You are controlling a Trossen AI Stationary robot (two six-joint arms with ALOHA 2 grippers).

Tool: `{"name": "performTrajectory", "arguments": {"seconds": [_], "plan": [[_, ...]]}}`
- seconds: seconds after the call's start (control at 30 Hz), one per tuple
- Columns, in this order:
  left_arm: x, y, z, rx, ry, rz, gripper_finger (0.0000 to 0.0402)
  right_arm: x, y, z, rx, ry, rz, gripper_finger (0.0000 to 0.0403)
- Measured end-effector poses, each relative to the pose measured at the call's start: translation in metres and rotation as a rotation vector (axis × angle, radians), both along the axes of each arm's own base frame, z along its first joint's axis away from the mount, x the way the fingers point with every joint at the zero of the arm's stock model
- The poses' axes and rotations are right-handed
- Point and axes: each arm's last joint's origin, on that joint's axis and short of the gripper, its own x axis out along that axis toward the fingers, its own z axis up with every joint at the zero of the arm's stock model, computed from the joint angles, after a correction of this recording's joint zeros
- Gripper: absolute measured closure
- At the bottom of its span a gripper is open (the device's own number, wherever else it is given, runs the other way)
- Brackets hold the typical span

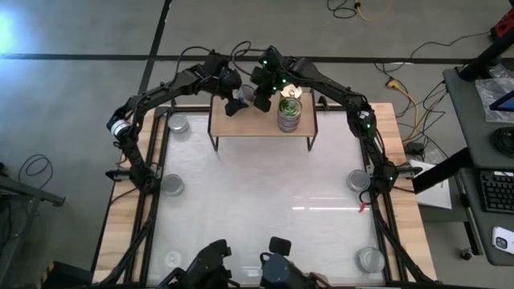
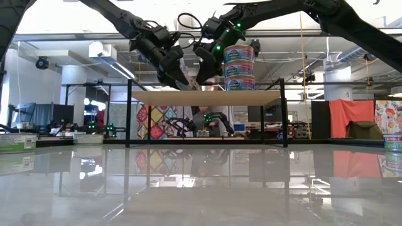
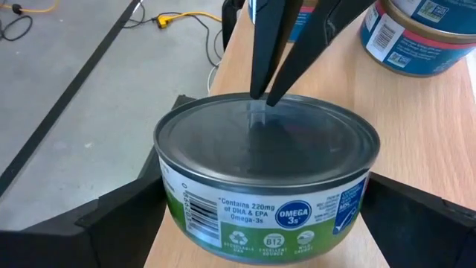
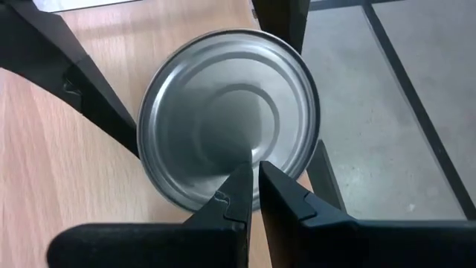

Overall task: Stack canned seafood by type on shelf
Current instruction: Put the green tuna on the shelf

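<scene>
The tabletop [image 1: 265,201] carries loose tins near its edges. At its twelve o'clock stands the shelf [image 1: 233,128], light wood on thin black legs. On it, toward three o'clock, rises a stack [image 2: 239,66] of pink-and-blue-labelled tins. Toward nine o'clock sits a dull grey-topped, green-labelled tin [image 3: 264,175]. The left hand [image 3: 245,216] gapes wide around it, fingers beside its wall. The shut right hand [image 4: 253,195] points at its lid.

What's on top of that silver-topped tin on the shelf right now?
Only the right gripper, shut, its tips on the lid of the silver-topped tin. No tin is stacked on it. The open left gripper straddles it.
</scene>
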Motion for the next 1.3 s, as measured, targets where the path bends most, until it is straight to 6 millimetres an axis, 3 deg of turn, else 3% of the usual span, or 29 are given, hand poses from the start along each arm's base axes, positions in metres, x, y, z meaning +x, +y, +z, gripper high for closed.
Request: {"name": "performTrajectory", "arguments": {"seconds": [0.5,0.97,1.3], "plan": [[0.001,0.001,0.001,-0.005,-0.026,-0.003,0.0002,0.004,0.001,0.011,-0.048,-0.073,0.007,0.0385],[0.002,0.001,0.001,-0.005,-0.033,0.002,0.0001,0.023,0.028,0.026,-0.129,-0.169,0.115,0.0385],[0.002,0.001,0.001,-0.006,-0.031,0.002,0.0001,0.028,0.027,0.026,-0.148,-0.203,0.116,0.0385]]}}
